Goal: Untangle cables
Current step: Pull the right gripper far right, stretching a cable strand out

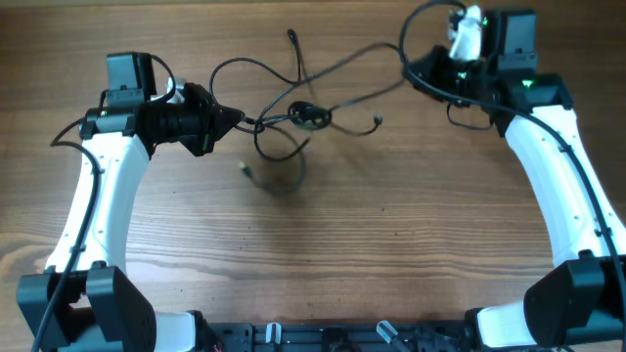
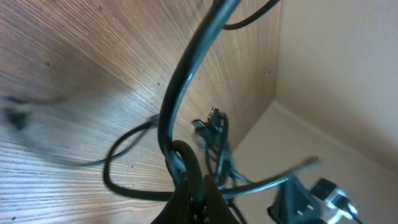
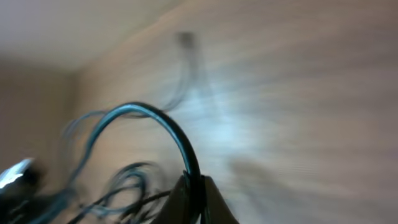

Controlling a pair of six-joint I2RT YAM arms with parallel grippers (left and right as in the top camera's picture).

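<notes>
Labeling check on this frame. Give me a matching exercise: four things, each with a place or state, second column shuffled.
Things:
1. left claw
2. right claw
3. cables
4. table

Place or state:
A. bare wood grain, light brown
B. shut on a cord at the far right of the table
C. thin black cords in a knotted tangle strung between the two arms
D. shut on a cord at the tangle's left side

Pairs: 1-D, 2-B, 3-C, 4-A
</notes>
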